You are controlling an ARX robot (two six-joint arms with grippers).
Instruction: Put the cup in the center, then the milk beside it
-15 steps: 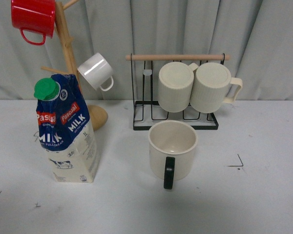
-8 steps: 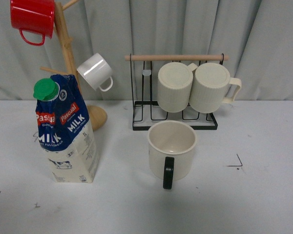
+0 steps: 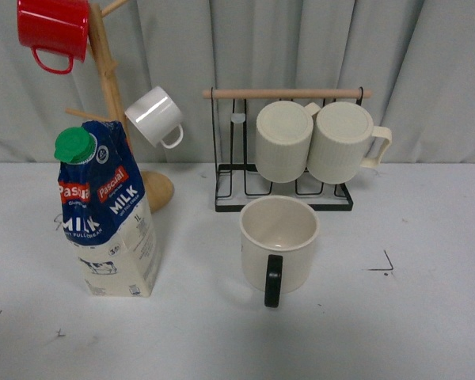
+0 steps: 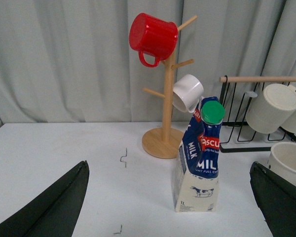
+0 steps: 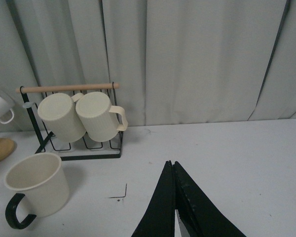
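The cup [image 3: 279,241] is a wide cream mug standing upright mid-table, its black loop handle facing the camera; it also shows in the right wrist view [image 5: 37,185]. The milk [image 3: 111,214], a blue-and-cream carton with a green cap, stands upright to the cup's left. In the left wrist view my left gripper [image 4: 168,164] is open, its fingers [image 4: 54,207] spread wide, with the milk [image 4: 200,158] ahead between them and untouched. My right gripper [image 5: 171,163] is shut on nothing over bare table, right of the cup. Neither arm shows in the front view.
A wooden mug tree [image 3: 107,87] behind the milk holds a red mug [image 3: 54,28] and a small white mug [image 3: 154,115]. Behind the cup a black wire rack [image 3: 285,198] carries two ribbed cream mugs [image 3: 313,141]. A grey curtain closes the back.
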